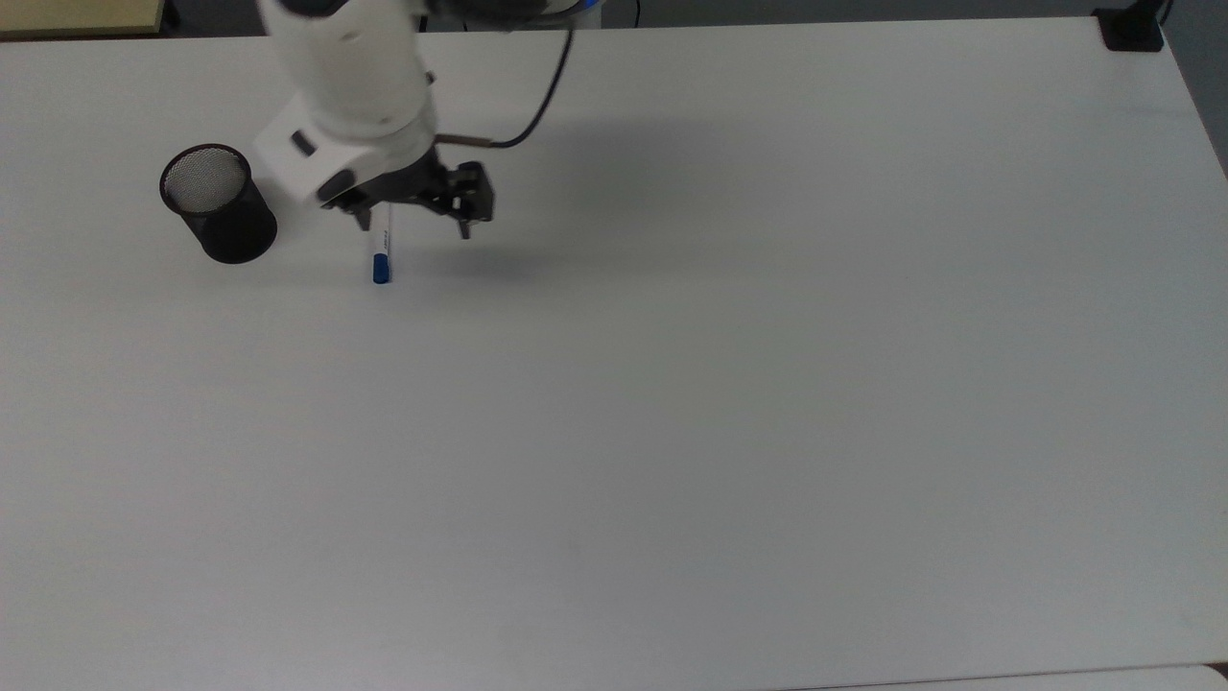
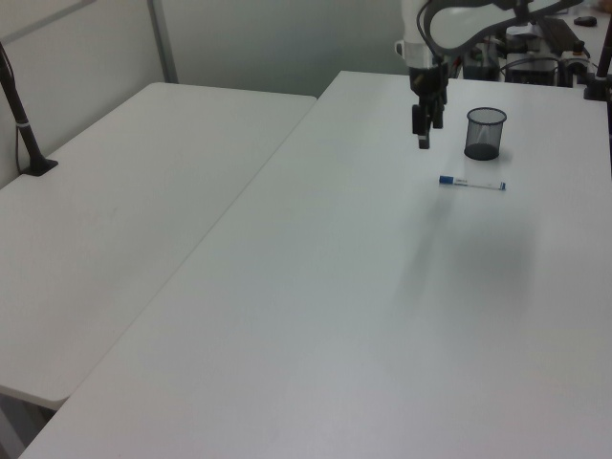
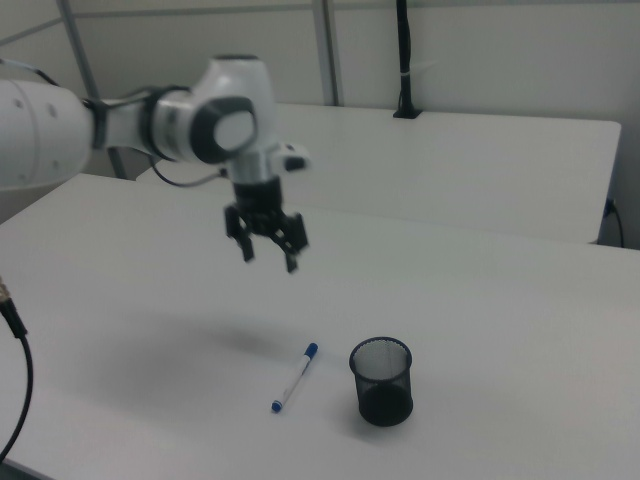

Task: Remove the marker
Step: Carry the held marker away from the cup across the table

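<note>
The marker (image 1: 382, 251) lies flat on the white table (image 1: 720, 384), white barrel with its blue cap toward the top view's bottom. It also lies to the left of the black mesh cup (image 3: 381, 381) in the right view, marker (image 3: 294, 379). In the left view the marker (image 2: 471, 183) rests in front of the cup (image 2: 485, 133). My gripper (image 1: 414, 226) hovers open and empty above the table, just over the marker's uncapped end, raised well clear of it in the right view, gripper (image 3: 270, 258). The cup (image 1: 219, 203) stands upright to the top view's left.
A black clamp base (image 1: 1132, 29) sits at the table's corner at the top view's upper right. A second white table (image 2: 124, 191) adjoins on the left view's left, with a black post (image 2: 19, 105) on it. A dark cable (image 3: 15, 350) hangs at the right view's left edge.
</note>
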`<action>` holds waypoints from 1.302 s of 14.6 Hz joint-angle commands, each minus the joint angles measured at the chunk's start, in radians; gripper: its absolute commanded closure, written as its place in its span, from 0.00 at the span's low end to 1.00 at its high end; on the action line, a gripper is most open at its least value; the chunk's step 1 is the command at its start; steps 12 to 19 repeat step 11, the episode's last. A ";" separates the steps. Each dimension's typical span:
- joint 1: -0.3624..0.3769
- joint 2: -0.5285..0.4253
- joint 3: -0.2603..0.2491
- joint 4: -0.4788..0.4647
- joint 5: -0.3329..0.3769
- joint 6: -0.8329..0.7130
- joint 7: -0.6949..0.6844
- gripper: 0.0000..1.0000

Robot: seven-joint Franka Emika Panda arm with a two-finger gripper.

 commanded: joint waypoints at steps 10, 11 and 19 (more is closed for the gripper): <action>0.125 -0.263 -0.016 -0.026 -0.013 -0.173 0.114 0.00; 0.125 -0.263 -0.018 -0.021 -0.013 -0.175 0.112 0.00; 0.125 -0.263 -0.018 -0.021 -0.013 -0.175 0.112 0.00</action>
